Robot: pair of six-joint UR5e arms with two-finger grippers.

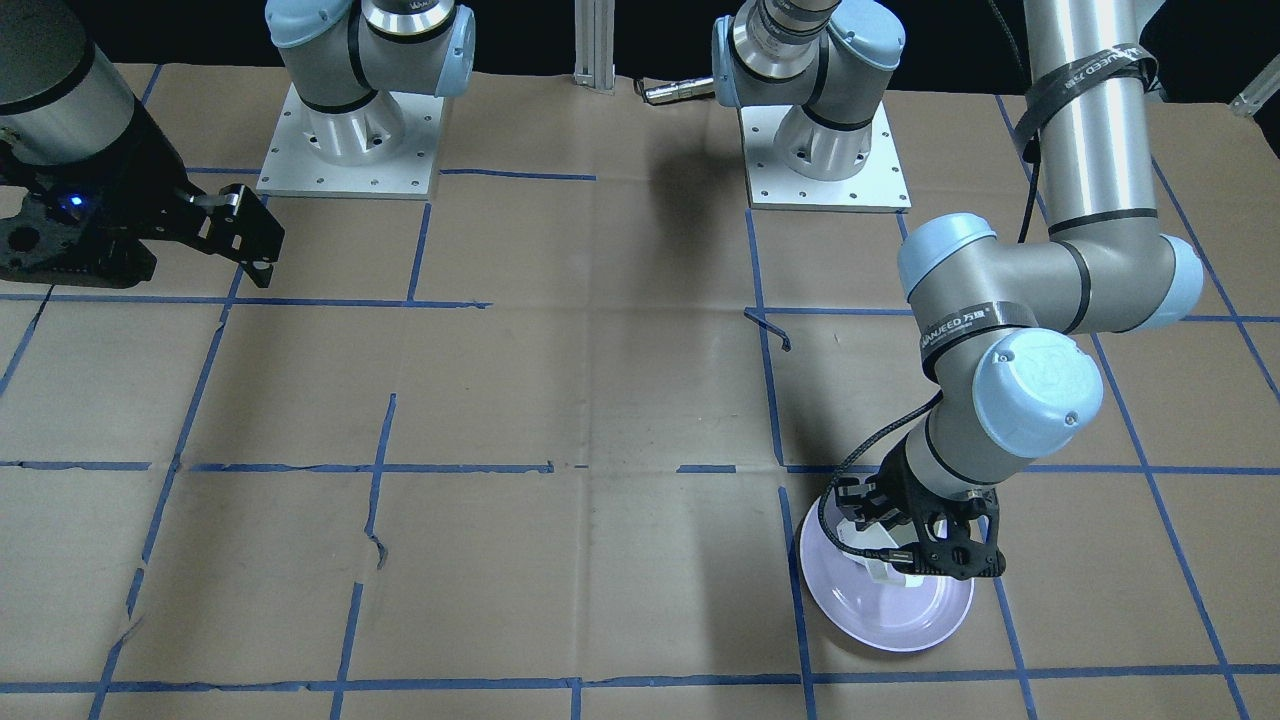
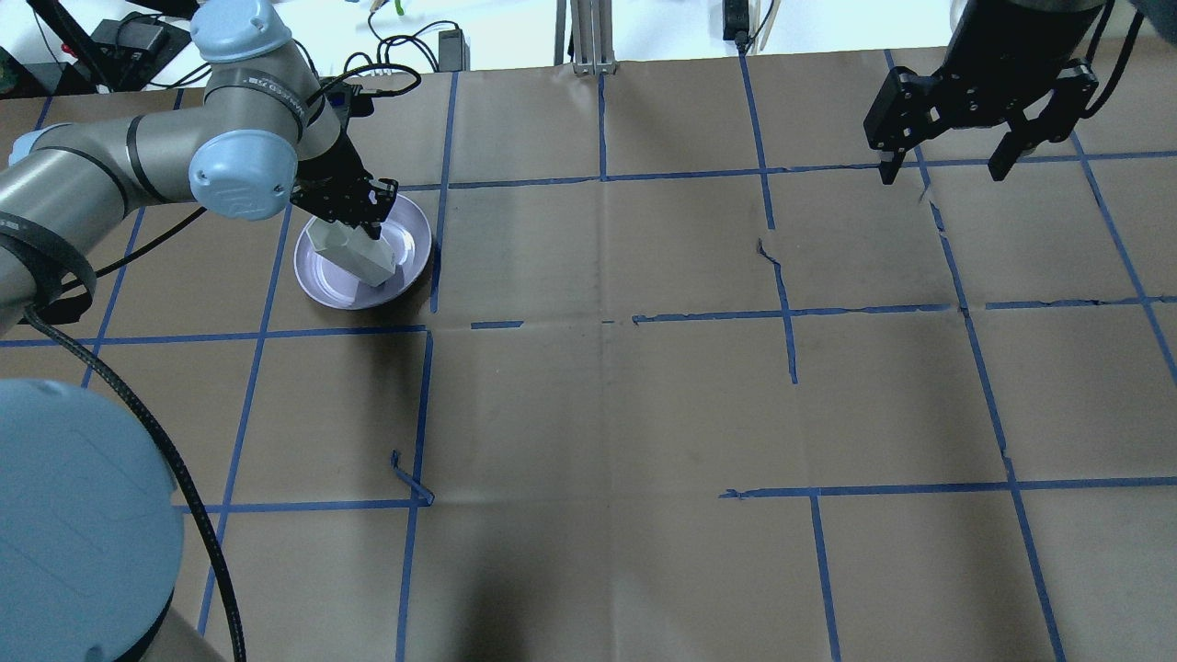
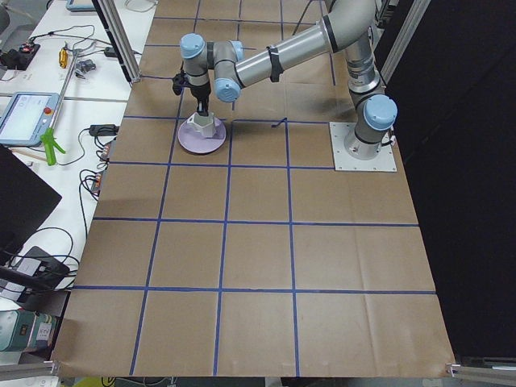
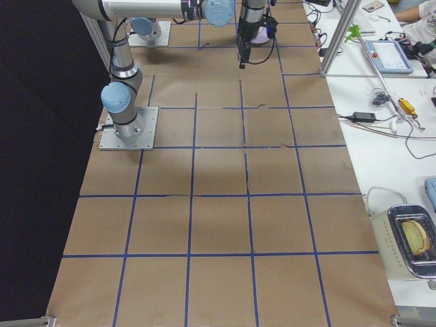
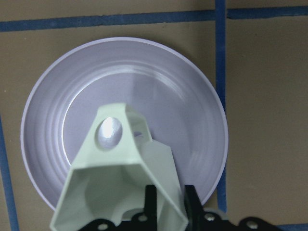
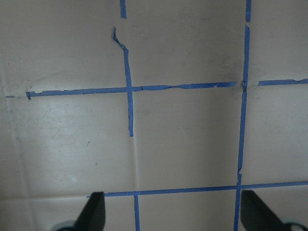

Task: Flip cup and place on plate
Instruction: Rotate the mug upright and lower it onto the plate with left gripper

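Left tool (image 5: 169,195): pinched narrow on one wall of the cup (image 5: 159,168), at 2 o'clock of its rim in the wrist view; mouth up, base over centre of plate (image 5: 192,110). Right tool (image 2: 947,156): wide, empty, well apart. Risk: one-wall pinch may tip cup on release.

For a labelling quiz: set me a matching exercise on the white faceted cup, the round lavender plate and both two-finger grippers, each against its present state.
1. small white faceted cup
2. round glossy lavender plate
3. left gripper
4. right gripper

A. open above bare brown paper
B. lying flat under the cup
C. mouth up, pinched by one wall
D. shut on the cup's wall

Pairs: 1-C, 2-B, 3-D, 4-A.
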